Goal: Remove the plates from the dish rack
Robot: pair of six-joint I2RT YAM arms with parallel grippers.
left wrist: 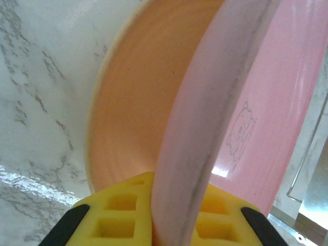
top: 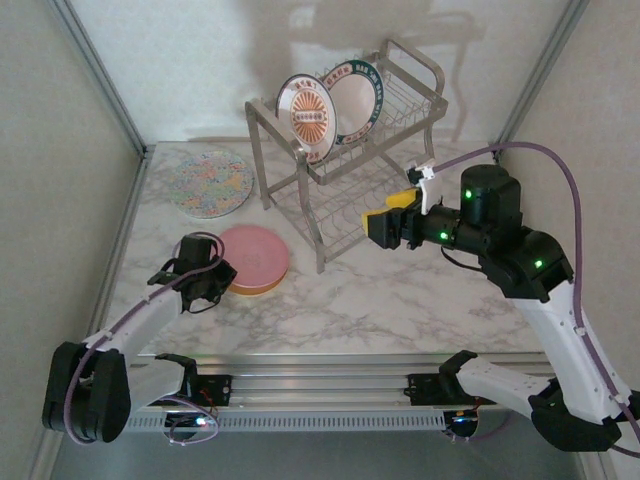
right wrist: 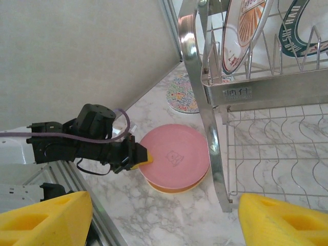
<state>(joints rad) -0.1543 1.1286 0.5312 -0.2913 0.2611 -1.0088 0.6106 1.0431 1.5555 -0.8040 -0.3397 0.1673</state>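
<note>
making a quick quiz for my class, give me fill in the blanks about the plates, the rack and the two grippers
1. The left gripper is shut on the rim of the top plate, whose colour is ___.
2. The bottom plate under it is ___.
3. The medallion plate and the green-rimmed plate stand in the ___ tier of the dish rack.
4. The right gripper has its jaws ___.

Missing words: pink; orange; upper; open
</note>
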